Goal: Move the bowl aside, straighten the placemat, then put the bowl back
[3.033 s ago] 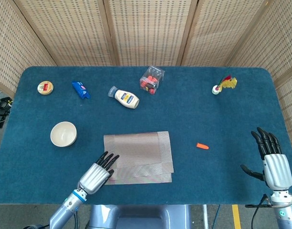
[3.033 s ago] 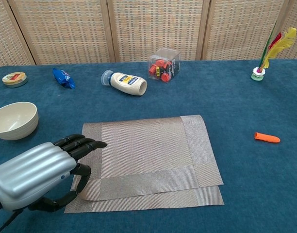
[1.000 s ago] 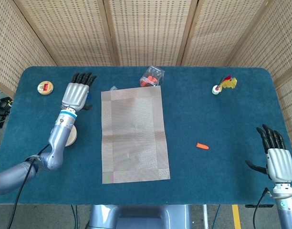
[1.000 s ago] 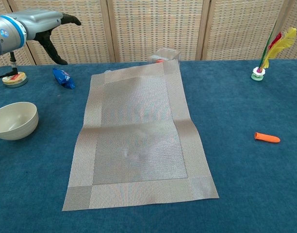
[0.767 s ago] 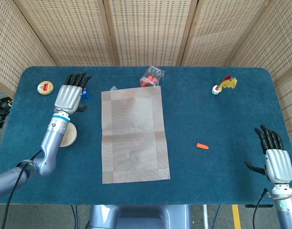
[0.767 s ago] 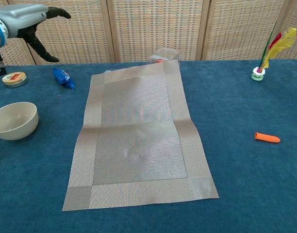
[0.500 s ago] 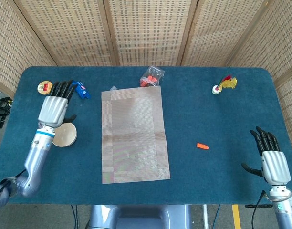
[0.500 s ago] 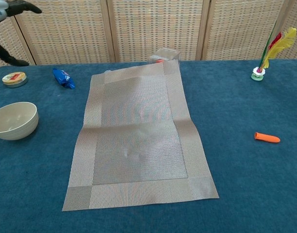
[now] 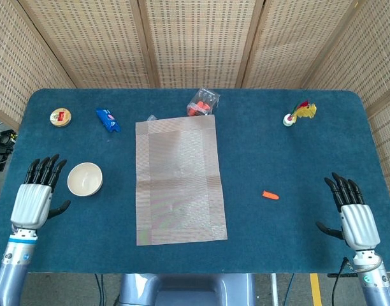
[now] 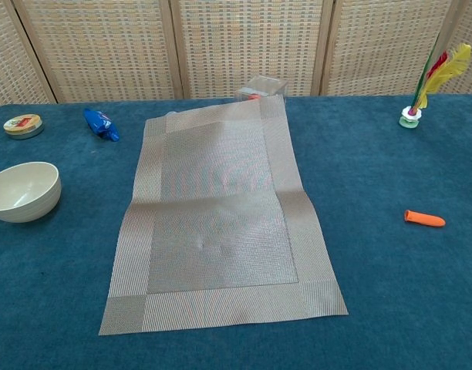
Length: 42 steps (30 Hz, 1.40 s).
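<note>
The placemat [image 9: 180, 180] lies unfolded and spread out lengthwise in the middle of the blue surface [image 9: 297, 153], its far edge lifted slightly over a clear box of red pieces [image 9: 203, 104] that it partly covers. The bowl [image 9: 85, 178] sits well to the left of the placemat, upright and apart from it. The left hand [image 9: 34, 199] hovers just left of the bowl, fingers spread, holding nothing. The right hand [image 9: 354, 218] is far right of the placemat, fingers also apart and empty. Beyond the placemat's far-left corner lie a blue packet [image 9: 108, 119] and a round tin [image 9: 60, 116]. An orange piece [image 9: 270, 195] lies right of the placemat, and a feathered shuttlecock [image 9: 299, 113] stands further back on that side.
</note>
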Tool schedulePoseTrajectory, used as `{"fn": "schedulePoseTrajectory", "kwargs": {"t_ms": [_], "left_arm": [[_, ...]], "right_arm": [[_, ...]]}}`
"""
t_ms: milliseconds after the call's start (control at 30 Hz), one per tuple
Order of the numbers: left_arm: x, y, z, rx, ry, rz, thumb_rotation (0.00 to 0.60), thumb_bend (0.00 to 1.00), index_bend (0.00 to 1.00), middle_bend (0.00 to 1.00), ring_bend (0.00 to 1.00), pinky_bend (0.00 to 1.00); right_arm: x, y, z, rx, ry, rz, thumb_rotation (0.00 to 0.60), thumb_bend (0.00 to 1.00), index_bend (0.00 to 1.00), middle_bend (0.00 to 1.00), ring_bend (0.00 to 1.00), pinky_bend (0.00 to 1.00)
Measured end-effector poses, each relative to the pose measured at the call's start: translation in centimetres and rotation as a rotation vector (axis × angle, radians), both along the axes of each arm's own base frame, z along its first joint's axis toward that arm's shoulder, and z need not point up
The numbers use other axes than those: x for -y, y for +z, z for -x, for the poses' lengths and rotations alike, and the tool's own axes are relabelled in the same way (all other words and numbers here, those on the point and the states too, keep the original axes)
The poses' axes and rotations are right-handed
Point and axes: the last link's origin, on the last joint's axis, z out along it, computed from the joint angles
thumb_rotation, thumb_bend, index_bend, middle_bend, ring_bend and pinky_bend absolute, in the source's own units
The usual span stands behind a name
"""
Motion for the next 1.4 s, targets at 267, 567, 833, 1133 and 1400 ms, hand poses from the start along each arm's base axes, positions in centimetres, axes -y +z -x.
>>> {"fn": "schedulePoseTrajectory", "kwargs": {"t_ms": [267,567,833,1133,1400], "left_arm": [[3.9,0.3,1.8,-0.025,-0.001,-0.043,0.600,0.18,0.06,0.00,0.00,0.00],[5.0,1.2,2.6,-0.004,0.006,-0.056,0.600,0.18,0.06,0.00,0.00,0.00],[4.8,1.4,3.0,0.010,0.016,-0.055,0.600,0.18,0.06,0.00,0.00,0.00],[4.7,1.8,3.4,0.028,0.029,-0.062,0.600,0.18,0.07,0.00,0.00,0.00],[4.5,1.7,3.8,0.027,0.043,-0.049,0.600,0.18,0.07,0.00,0.00,0.00]], "right_arm": [[0.0,-0.2,-0.2,-0.004,0.016,0.003,0.600,0.10,0.05,0.00,0.00,0.00],[0.3,-2.3,-3.4,0.017,0.171,-0.109,0.600,0.10,0.11,0.00,0.00,0.00],[2.1,-6.1,-7.5,0.039,0.302,-0.256,0.600,0.10,0.19,0.00,0.00,0.00],[1.9,-11.9,-11.6,0.137,0.372,-0.398,0.600,0.10,0.19,0.00,0.00,0.00],[1.8,-14.4,-12.7,0.144,0.356,-0.441,0.600,0.10,0.12,0.00,0.00,0.00]]}}
